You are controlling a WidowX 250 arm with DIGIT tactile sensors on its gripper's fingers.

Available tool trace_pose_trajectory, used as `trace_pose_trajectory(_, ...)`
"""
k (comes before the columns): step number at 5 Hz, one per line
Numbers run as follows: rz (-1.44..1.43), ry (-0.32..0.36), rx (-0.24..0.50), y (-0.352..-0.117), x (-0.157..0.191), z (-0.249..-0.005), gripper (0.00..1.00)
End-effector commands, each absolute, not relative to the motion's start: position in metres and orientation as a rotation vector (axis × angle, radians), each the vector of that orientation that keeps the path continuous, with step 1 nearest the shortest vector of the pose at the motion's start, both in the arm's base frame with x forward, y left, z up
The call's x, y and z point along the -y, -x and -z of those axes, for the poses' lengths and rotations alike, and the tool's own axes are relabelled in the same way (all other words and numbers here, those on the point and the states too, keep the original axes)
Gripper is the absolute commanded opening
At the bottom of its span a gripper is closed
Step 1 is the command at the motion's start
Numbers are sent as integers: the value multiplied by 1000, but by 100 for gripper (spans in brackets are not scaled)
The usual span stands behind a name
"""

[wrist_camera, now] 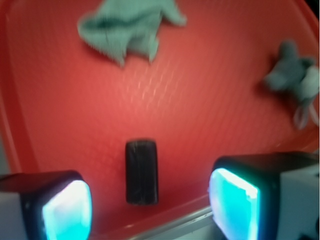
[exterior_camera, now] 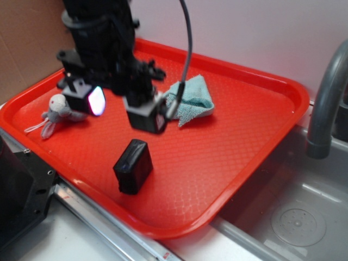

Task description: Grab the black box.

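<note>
The black box (exterior_camera: 133,165) is a small glossy wrapped block standing on the red tray (exterior_camera: 228,136) near its front edge. In the wrist view the black box (wrist_camera: 142,171) sits low in the picture, between and beyond my two glowing fingers. My gripper (exterior_camera: 122,109) hangs above the tray, behind and above the box, not touching it. It is open and empty; in the wrist view the gripper (wrist_camera: 150,210) has its lit pads (wrist_camera: 232,202) wide apart.
A grey plush toy (exterior_camera: 58,112) lies at the tray's left end and a teal cloth (exterior_camera: 191,100) at the back. A large black robot arm base stands at the front left. A sink basin (exterior_camera: 293,217) with a grey faucet (exterior_camera: 326,92) is on the right.
</note>
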State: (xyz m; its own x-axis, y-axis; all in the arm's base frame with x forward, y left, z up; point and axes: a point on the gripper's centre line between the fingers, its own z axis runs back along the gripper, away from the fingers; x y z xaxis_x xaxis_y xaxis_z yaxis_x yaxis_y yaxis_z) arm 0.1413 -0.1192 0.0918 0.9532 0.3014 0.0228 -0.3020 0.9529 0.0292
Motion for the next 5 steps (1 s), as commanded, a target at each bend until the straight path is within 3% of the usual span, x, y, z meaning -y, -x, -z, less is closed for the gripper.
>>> trace_pose_trajectory(1,-262,78,-23,-146,127,-50,100)
trace_pose_trajectory(2,-228,132,-27,-151,131,-33,100)
trace_pose_trajectory(3,-233,162,-90,-152,130,-18,97)
trace_pose_trajectory(4,-221,106,-102,-152,132,-27,0)
trace_pose_trajectory(5,-119,105,-96,-155,122,-61,0)
